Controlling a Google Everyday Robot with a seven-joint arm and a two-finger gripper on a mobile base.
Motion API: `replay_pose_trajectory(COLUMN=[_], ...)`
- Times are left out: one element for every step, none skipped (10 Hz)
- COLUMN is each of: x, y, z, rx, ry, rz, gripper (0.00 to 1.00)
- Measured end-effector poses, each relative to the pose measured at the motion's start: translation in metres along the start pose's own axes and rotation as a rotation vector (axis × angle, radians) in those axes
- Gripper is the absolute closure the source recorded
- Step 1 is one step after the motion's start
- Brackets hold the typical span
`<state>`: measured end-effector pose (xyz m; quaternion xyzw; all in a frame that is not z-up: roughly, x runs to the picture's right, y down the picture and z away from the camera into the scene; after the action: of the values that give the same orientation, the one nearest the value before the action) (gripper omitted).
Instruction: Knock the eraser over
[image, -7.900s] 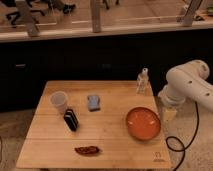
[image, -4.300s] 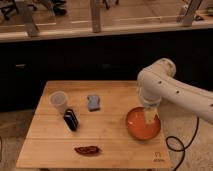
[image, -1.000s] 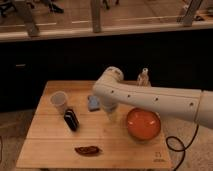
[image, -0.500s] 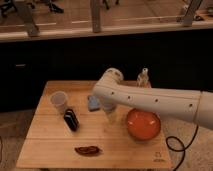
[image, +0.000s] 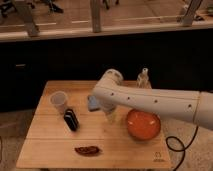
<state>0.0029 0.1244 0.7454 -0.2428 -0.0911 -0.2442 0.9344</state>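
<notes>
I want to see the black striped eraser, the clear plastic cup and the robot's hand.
Black striped eraser block (image: 71, 120): camera view, its middle.
Clear plastic cup (image: 59, 102): camera view, its wall.
Hand (image: 110, 116): camera view, fingertip end; it hangs right of the eraser.

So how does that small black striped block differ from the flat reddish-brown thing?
The small black striped block stands on edge; the flat reddish-brown thing lies flat. The block is boxy, the brown thing long and irregular. The block sits by the clear plastic cup, the brown thing nearer the front edge. Both rest on the wooden table; the gripper hangs apart, by the blue-grey pad.
</notes>
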Motion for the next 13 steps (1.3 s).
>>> replay_pose_trajectory(x=[0.0, -0.001, 0.0, 0.0, -0.001, -0.001, -0.002, -0.002, -0.002, -0.003, -0.003, -0.004, -0.005], y=[0.0, 0.0, 0.0, -0.001, -0.001, -0.001, -0.001, -0.001, -0.001, 0.0, 0.0, 0.0, 0.0], z=[0.001, 0.002, 0.003, 0.004, 0.005, 0.006, 0.008, 0.009, 0.011, 0.012, 0.013, 0.015, 0.016], rx=[0.001, 0.003, 0.004, 0.007, 0.009, 0.01, 0.011, 0.013, 0.014, 0.015, 0.015, 0.016, 0.015], ry=[-0.001, -0.002, -0.002, -0.003, -0.005, -0.005, -0.006, -0.007, -0.009, -0.011, -0.012, -0.013, -0.013], rz=[-0.006, -0.01, -0.014, -0.019, -0.024, -0.028, -0.033, -0.039, -0.044, -0.047, -0.05, -0.055, -0.059], gripper=[0.2, 0.2, 0.2, 0.2, 0.2, 0.2, 0.22, 0.27, 0.31, 0.32, 0.39, 0.49, 0.57])
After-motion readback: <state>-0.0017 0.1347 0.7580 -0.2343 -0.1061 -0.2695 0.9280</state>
